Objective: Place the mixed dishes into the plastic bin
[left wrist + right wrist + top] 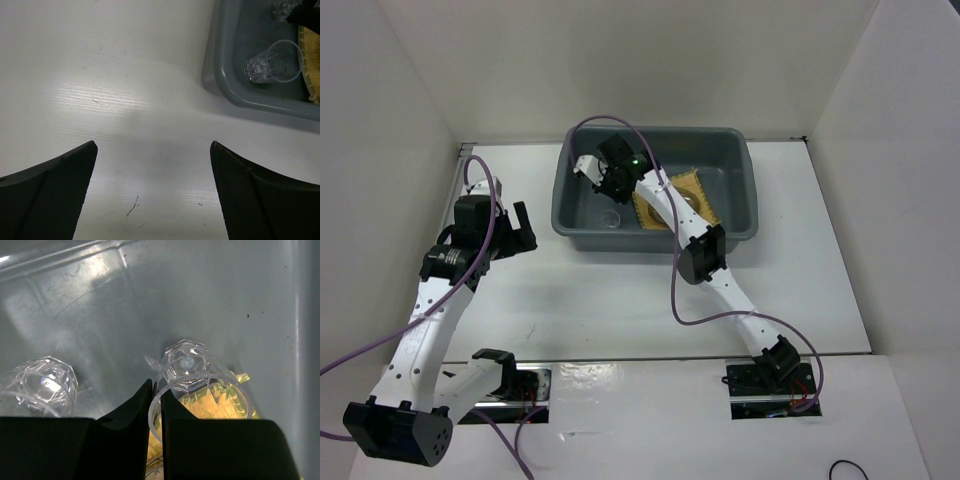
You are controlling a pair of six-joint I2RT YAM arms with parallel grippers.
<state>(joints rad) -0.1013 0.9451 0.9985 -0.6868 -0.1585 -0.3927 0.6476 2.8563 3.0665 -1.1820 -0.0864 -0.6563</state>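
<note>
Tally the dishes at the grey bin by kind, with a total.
Clear cups: 2, the held cup pinched by its rim in the right claw and the loose cup beside it
Woven placemat: 1
Total: 4 in the grey bin. The fourth is a clear round dish, likely a plate, on the placemat.

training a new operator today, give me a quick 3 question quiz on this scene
1. True or false: the left gripper is open over the table.
2. What does the right gripper pinch? A) a fork B) a cup by its rim C) a sponge
3. Fill in: the mat lies inside the ___.

Key: 1 true; 2 B; 3 bin.
</note>
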